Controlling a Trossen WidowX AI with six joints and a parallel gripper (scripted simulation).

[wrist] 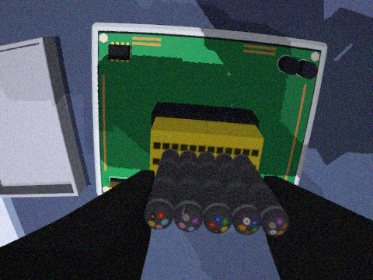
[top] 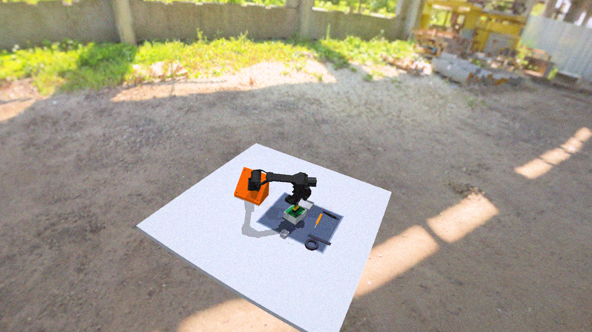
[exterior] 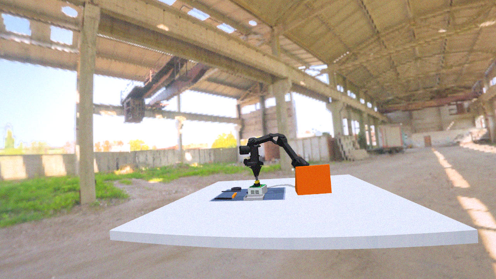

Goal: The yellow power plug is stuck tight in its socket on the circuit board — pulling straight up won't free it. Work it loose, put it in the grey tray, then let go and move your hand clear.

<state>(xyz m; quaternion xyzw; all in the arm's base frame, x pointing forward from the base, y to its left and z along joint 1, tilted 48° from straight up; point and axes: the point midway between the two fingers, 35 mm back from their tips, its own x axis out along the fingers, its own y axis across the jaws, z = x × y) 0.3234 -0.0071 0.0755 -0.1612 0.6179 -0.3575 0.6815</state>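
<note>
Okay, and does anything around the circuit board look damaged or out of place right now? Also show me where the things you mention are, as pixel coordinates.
Nothing stands out. The yellow power plug (top: 295,208) (exterior: 257,182) (wrist: 206,132) sits over its black socket (wrist: 203,111), gripped by the hand (top: 295,205) (exterior: 257,179) (wrist: 208,187), and the grey tray (top: 308,205) (exterior: 254,197) (wrist: 35,117) lies beside the board's housing (top: 295,216) (exterior: 257,190) (wrist: 95,109).

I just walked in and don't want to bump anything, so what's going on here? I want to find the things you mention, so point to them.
A robot arm's end effector (top: 295,206) (exterior: 257,179) (wrist: 208,187) is gripping the yellow power plug (top: 295,208) (exterior: 257,182) (wrist: 206,132), seated at its socket (wrist: 206,112) on the circuit board (top: 289,213) (wrist: 186,82). The grey tray (top: 309,204) (exterior: 254,197) (wrist: 35,124) beside it awaits the plug.
</note>
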